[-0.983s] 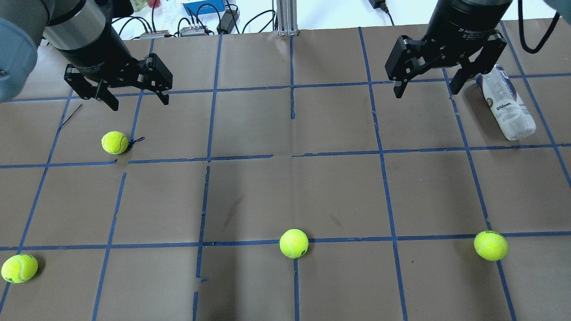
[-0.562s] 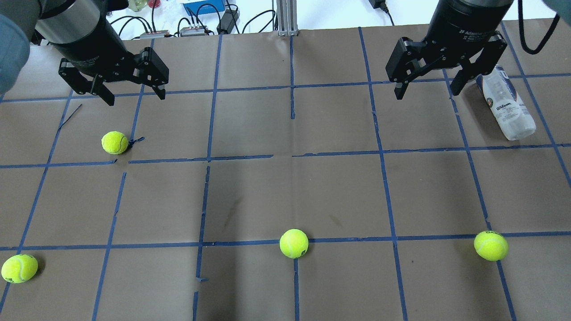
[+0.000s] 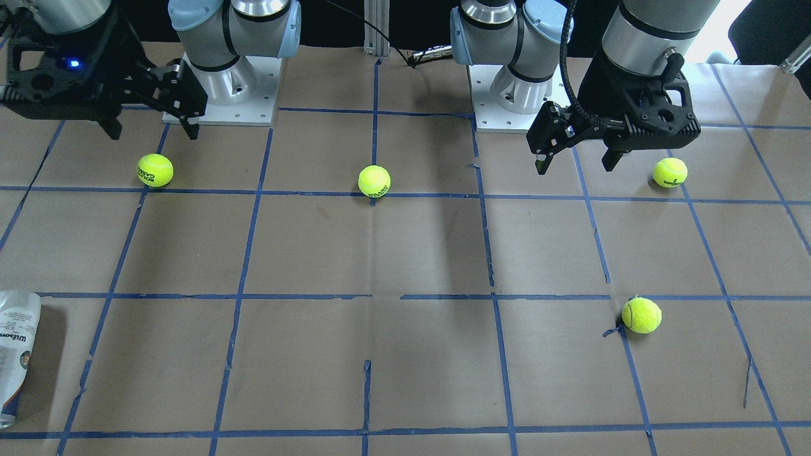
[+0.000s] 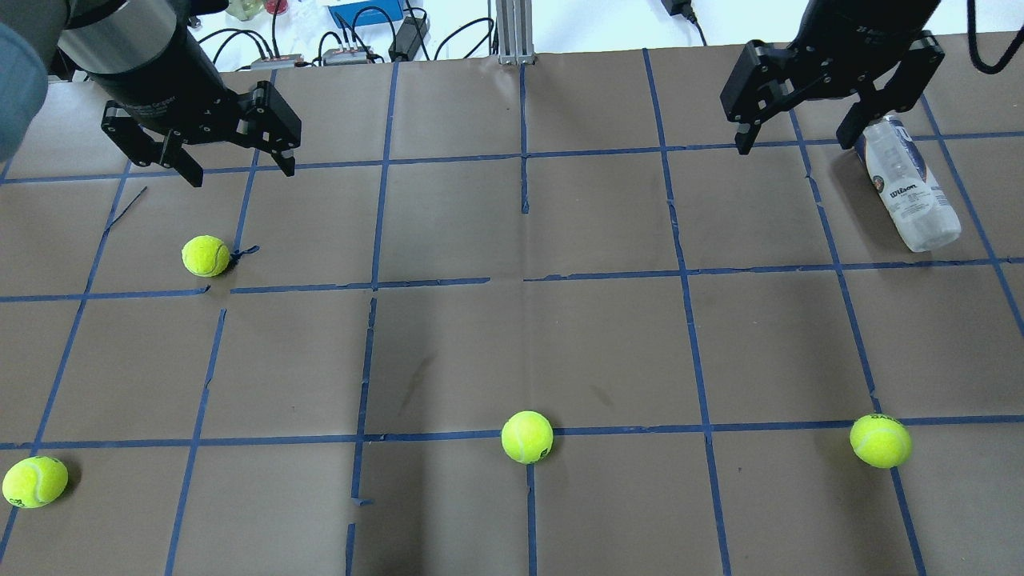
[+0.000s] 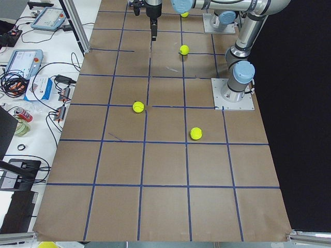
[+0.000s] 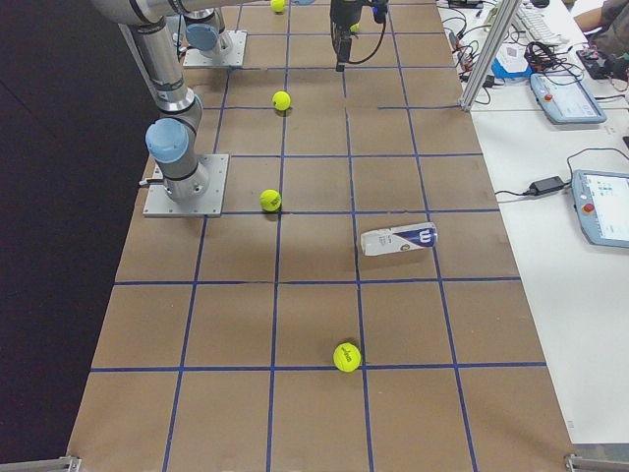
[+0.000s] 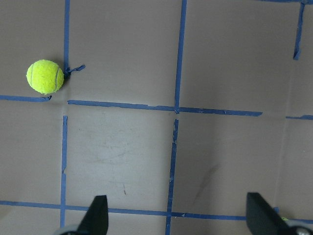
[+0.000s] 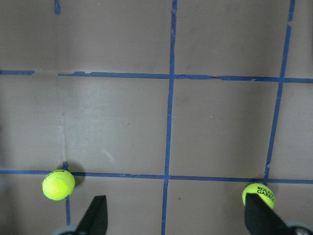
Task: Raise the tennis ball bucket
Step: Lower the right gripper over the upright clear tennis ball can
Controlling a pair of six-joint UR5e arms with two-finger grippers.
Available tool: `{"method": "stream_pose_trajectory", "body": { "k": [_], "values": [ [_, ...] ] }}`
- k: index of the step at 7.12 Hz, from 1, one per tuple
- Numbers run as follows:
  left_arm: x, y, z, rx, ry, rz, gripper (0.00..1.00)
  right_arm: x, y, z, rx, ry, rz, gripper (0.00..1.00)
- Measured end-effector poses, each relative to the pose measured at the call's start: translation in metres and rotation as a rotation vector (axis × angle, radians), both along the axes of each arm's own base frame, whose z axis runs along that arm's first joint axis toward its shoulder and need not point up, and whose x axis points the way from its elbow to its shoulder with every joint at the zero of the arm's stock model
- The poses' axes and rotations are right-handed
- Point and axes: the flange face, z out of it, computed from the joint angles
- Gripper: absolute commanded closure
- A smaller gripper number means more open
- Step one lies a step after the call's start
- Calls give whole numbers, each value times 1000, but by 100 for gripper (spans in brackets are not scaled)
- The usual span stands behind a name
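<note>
Lying on its side toward the far right of the worktop (image 4: 600,344), the tennis ball bucket (image 4: 908,188) rests slantwise across a taped square with its Wilson label facing up. The right gripper (image 4: 794,146) hangs above the worktop, its fingers (image 4: 848,134) spread wide and holding nothing. In the overhead view the tip of the outer finger lines up with the bucket's far end, so the bucket lies outside the gap, on the gripper's outer side. The front-facing view shows this gripper (image 3: 154,133) raised close to the robot's base and well apart from the bucket (image 3: 14,354), which lies nearer the operators' edge. The left gripper (image 4: 240,174) hovers over the opposite side, likewise wide open and empty, with a tennis ball (image 4: 206,256) on the worktop near it. Three more tennis balls (image 4: 527,437) lie spread along the row closest to the robot.
</note>
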Motion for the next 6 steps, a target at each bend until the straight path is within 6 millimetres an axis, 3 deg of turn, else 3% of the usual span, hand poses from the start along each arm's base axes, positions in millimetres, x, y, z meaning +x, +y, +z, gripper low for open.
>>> {"method": "stream_pose_trajectory", "body": {
  "k": [1, 4, 6],
  "values": [
    [0, 0, 1, -1, -1, 0, 0, -30, -28, -11, 7, 20, -31, 0],
    [2, 1, 1, -1, -2, 3, 0, -124, -169, -84, -74, 102, -22, 0],
    [2, 0, 0, 2, -3, 2, 0, -170, -223, -145, -149, 156, 1, 0]
  ]
}}
